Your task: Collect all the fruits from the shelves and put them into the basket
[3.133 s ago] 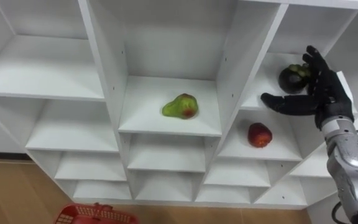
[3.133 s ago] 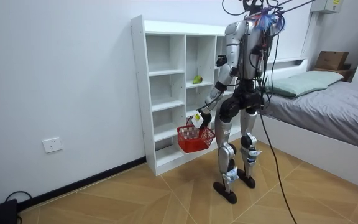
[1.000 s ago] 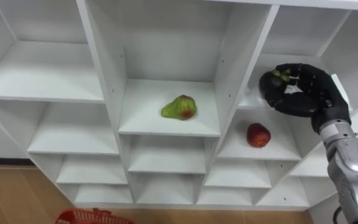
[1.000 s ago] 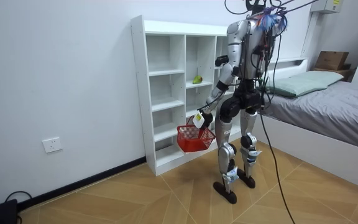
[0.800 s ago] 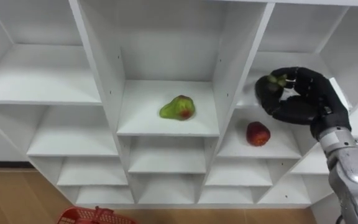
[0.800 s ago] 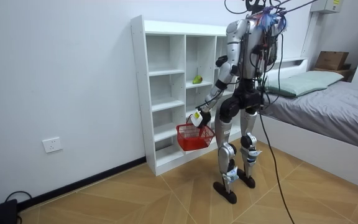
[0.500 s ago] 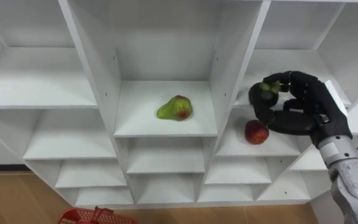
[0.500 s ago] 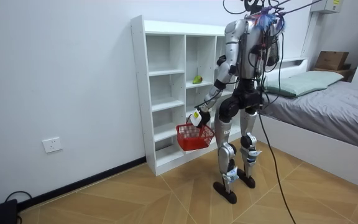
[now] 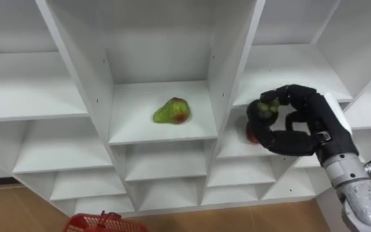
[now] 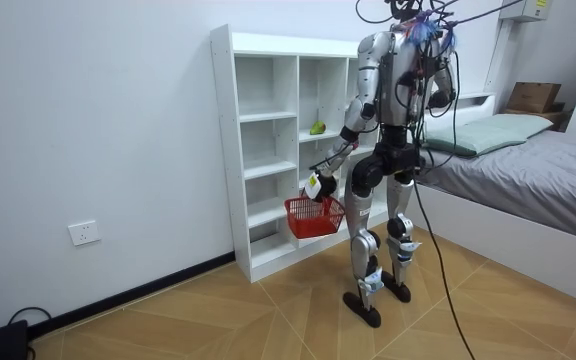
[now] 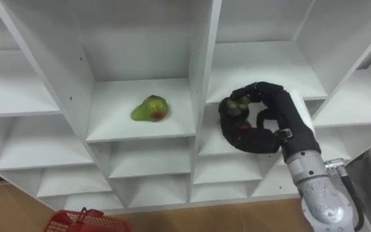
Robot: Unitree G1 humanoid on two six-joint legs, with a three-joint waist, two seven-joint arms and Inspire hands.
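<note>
R hand (image 9: 309, 124) fingers curled tight round dark fruit (image 9: 260, 111); L hand (image 10: 313, 187) grips red basket (image 10: 314, 217) by handle

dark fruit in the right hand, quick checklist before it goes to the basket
1. Grip: right hand curled round the dark fruit: ok.
2. Fruit lifted off its shelf in the closet: ok.
3. Hand fully clear of the shelf front: cannot tell.
4. Red basket ready, hanging from the left hand: ok.
5. Basket under the fruit: not ok, it sits low and to the left of the right hand.
6. Closet emptied: not ok, the green pear lies in the middle column and a red fruit shows partly behind the right hand.
</note>
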